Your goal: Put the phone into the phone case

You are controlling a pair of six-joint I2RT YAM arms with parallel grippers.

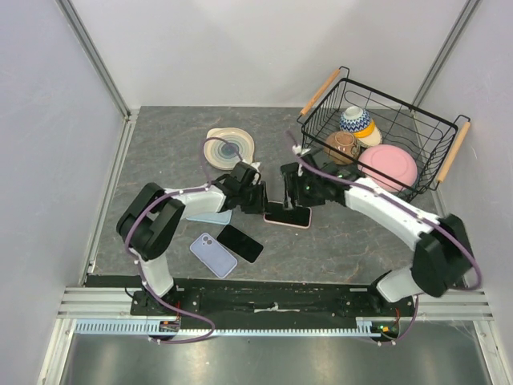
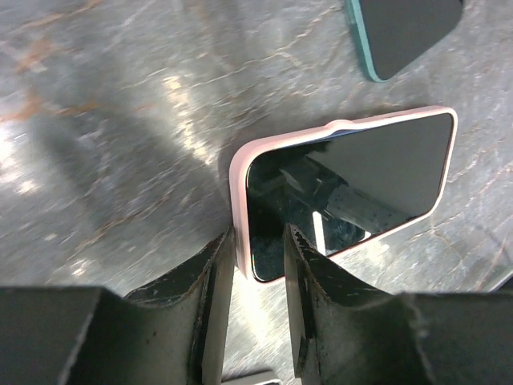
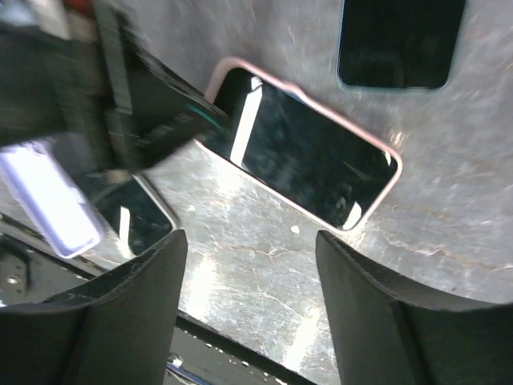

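From above, the phone (image 1: 287,215) is seen lying flat, screen up, in the middle of the grey counter (image 1: 345,241), between the two end effectors. A thin pink edge of the case (image 1: 282,225) shows along its near side. The left end effector (image 1: 260,200) is set at the phone's left end, and the right end effector (image 1: 293,195) hangs just behind the phone. A black phone (image 1: 240,243) and a lilac phone (image 1: 213,255) lie side by side nearer the bases. A plate (image 1: 229,145) sits further back. A wire basket (image 1: 309,132) holding bowls (image 1: 389,164) stands at the back right.

In the left wrist view, the phone's glass is black and glossy, and the arm is mirrored in it. The pink case rims it on every visible side, with a small bump raised on the far long edge. The left end effector is part open over the case's short end. One finger (image 2: 215,297) is pressed against the pink outer wall, and the other rests on the glass. A teal-edged phone (image 2: 401,32) is seen at the top right, apart from the case.

In the right wrist view, the fingers (image 3: 136,305) are spread wide with only bare counter between them. The cased phone lies beyond them at a slant, with the left end effector at its upper left corner.
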